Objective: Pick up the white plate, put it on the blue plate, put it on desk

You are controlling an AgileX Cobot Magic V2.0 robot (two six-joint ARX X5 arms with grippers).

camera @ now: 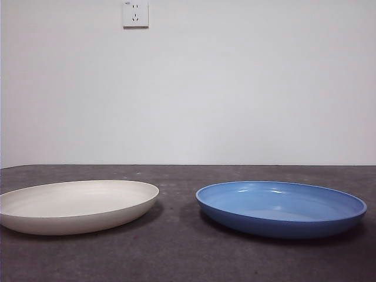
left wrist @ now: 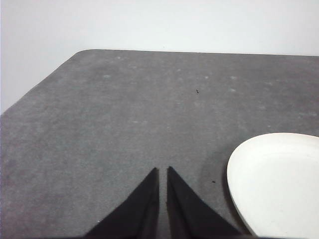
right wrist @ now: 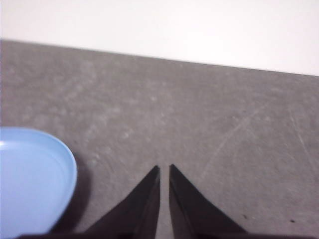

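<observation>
Cream white plate [camera: 76,205] sits at 9 o'clock on the surface [camera: 176,258], blue plate [camera: 281,208] at 3 o'clock, well apart, nothing stacked yet. Left gripper [left wrist: 163,172] hangs beside the white plate, clenched on nothing; right gripper [right wrist: 164,169] beside the blue plate, likewise clenched and empty.

Risks: shallow low rim gives the jaws little to bite, so a slip or tilt seems likely; an off-centre drop could rock on the blue rim.

Front view shows no arms. Each wrist view crops its plate.
</observation>
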